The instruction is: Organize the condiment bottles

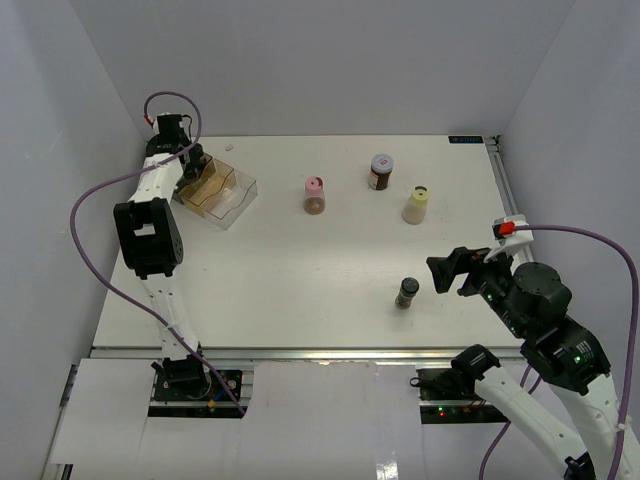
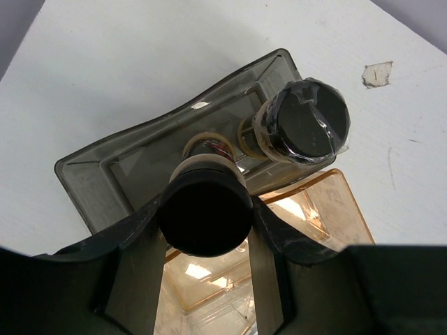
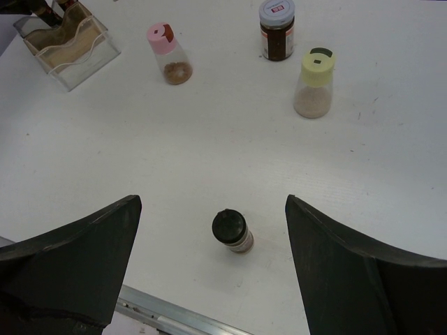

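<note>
The right gripper [image 3: 213, 202] is holding its jaws wide open toward the small black-capped glass jar [image 3: 232, 232] standing upright on the white table [image 3: 209, 139] just ahead, while the left gripper [image 2: 206, 234] is squeezing a second black-capped jar [image 2: 204, 206] at the smoky grey plastic bin [image 2: 91, 181].

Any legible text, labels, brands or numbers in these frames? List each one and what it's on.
None readable.
Lid of the grey-lidded jar: red label, too small and blurred.
Side of the loose black-capped jar: label blurred.
Far right corner of the table: dark sticker, too small.
</note>
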Robot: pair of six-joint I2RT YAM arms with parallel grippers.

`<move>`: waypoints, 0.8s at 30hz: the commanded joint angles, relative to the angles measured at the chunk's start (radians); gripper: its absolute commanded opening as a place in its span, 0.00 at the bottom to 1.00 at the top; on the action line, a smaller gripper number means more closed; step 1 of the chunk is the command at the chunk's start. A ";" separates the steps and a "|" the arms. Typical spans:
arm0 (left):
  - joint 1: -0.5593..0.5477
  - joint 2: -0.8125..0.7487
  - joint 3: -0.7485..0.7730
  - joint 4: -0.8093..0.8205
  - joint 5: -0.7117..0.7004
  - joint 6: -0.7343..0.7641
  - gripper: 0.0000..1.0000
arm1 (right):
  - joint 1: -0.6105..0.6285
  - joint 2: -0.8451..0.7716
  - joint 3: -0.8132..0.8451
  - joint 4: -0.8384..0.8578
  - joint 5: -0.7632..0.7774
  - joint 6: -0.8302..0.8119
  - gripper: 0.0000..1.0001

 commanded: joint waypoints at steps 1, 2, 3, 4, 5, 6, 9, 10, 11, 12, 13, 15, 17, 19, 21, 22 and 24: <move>0.007 0.000 0.054 -0.001 0.005 0.000 0.50 | -0.001 0.004 0.003 0.048 0.031 -0.021 0.90; 0.007 0.005 0.054 -0.003 0.004 0.000 0.53 | -0.001 0.002 0.000 0.047 0.034 -0.023 0.90; 0.007 0.007 0.053 -0.004 0.004 0.000 0.57 | -0.001 0.002 -0.002 0.046 0.039 -0.023 0.90; 0.007 0.008 0.052 -0.005 0.003 0.001 0.61 | -0.001 0.003 -0.003 0.045 0.043 -0.023 0.90; 0.007 0.010 0.052 -0.008 0.002 0.002 0.65 | -0.001 0.003 -0.003 0.044 0.043 -0.022 0.90; 0.007 0.008 0.049 -0.009 -0.003 0.005 0.68 | -0.001 0.002 -0.005 0.044 0.042 -0.021 0.90; 0.007 0.001 0.033 -0.004 -0.011 0.015 0.75 | -0.001 -0.005 -0.012 0.046 0.039 -0.017 0.90; 0.007 -0.001 0.030 -0.001 -0.010 0.016 0.76 | -0.002 -0.008 -0.015 0.046 0.037 -0.015 0.90; 0.007 -0.001 0.029 -0.003 -0.010 0.016 0.76 | -0.002 -0.010 -0.017 0.044 0.035 -0.014 0.90; 0.007 0.000 0.031 -0.007 -0.010 0.015 0.77 | -0.001 -0.013 -0.017 0.042 0.033 -0.014 0.90; 0.007 0.000 0.033 -0.012 -0.011 0.012 0.77 | -0.001 -0.014 -0.015 0.039 0.034 -0.014 0.90; 0.007 -0.003 0.033 -0.017 -0.013 0.006 0.77 | -0.001 -0.014 -0.009 0.030 0.036 -0.016 0.90; 0.007 -0.019 0.021 -0.026 -0.011 -0.004 0.78 | -0.001 -0.016 -0.004 0.024 0.045 -0.020 0.90; 0.007 -0.036 0.008 -0.034 -0.008 -0.009 0.78 | -0.001 -0.017 -0.002 0.022 0.048 -0.020 0.90; 0.007 -0.057 0.003 -0.055 0.004 -0.011 0.79 | -0.001 -0.015 0.002 0.022 0.046 -0.020 0.90; 0.007 -0.067 0.006 -0.068 0.012 -0.011 0.80 | -0.001 -0.012 0.004 0.022 0.042 -0.021 0.90; 0.007 -0.098 0.014 -0.101 0.006 -0.007 0.81 | -0.001 -0.005 0.003 0.024 0.031 -0.026 0.90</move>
